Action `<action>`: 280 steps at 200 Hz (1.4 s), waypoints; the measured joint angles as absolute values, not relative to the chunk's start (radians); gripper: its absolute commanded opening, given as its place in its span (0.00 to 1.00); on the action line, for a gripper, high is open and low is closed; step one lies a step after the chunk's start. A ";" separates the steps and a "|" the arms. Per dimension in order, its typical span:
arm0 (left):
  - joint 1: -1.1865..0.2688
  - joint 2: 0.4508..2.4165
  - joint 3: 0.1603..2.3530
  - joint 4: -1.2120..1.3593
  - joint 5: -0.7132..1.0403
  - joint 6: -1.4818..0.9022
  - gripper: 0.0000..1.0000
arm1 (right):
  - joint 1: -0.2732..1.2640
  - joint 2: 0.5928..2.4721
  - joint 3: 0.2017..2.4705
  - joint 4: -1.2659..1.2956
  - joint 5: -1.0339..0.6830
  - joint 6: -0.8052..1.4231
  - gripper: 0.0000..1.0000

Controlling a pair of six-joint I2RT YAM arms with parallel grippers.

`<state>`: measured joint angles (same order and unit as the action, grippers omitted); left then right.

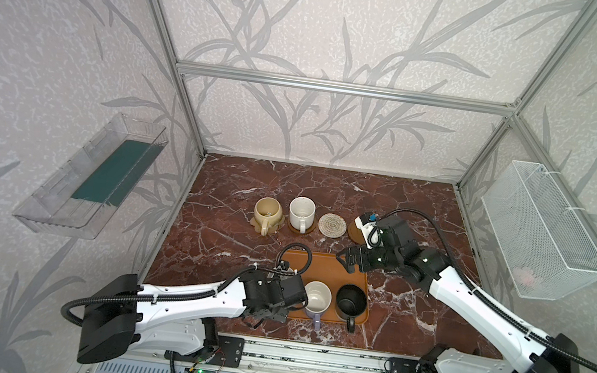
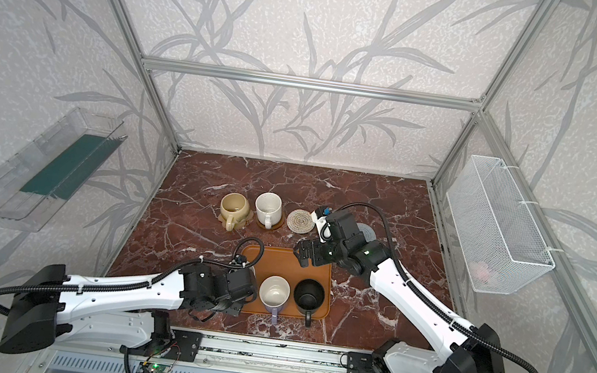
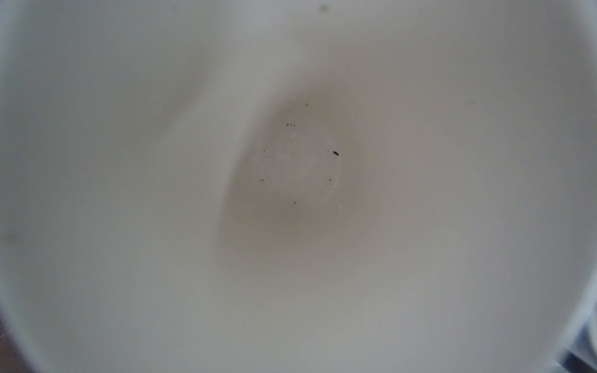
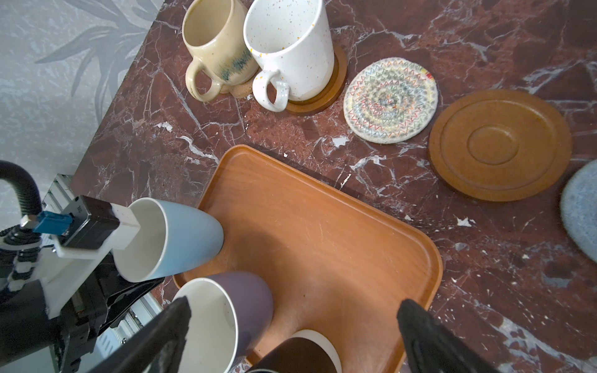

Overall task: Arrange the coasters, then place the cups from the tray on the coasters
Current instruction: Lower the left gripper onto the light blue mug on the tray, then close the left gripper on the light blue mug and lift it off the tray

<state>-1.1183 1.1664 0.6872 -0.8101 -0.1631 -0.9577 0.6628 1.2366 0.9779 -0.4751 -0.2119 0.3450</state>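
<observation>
Right wrist: tray (image 4: 323, 226) holds blue cup (image 4: 190, 239), lavender cup (image 4: 248, 297), black cup (image 4: 284, 355).

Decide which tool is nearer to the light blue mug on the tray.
Left. The left tool is shut on the handle of the light blue mug. The right tool hangs open over the far edge of the tray, apart from that mug.

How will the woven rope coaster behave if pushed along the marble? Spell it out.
The woven rope coaster looks like soft stitched coils, so it probably flexes or bunches rather than sliding stiffly. Lying flat and thin on the marble tabletop, it seems light and unlikely to roll. Its textured weave likely grips well.
</observation>
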 measured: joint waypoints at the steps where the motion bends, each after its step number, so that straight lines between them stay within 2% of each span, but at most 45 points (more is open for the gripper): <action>1: -1.118 1.166 0.687 -0.810 -0.163 -0.958 0.00 | 0.663 1.237 0.978 -0.475 -0.212 0.345 1.00; 189: -1.118 1.120 0.744 -0.909 -0.162 -0.970 0.00 | 0.663 1.264 0.972 -0.428 -0.324 0.345 0.99; 280: -1.118 1.086 0.828 -0.969 -0.189 -0.968 0.00 | 0.663 1.264 0.945 -0.408 -0.304 0.350 0.99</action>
<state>-1.1183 1.0859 0.8276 -0.9691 -0.1890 -0.9676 0.6628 1.2636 0.9455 -0.4076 -0.3038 0.3504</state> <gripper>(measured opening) 0.148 0.987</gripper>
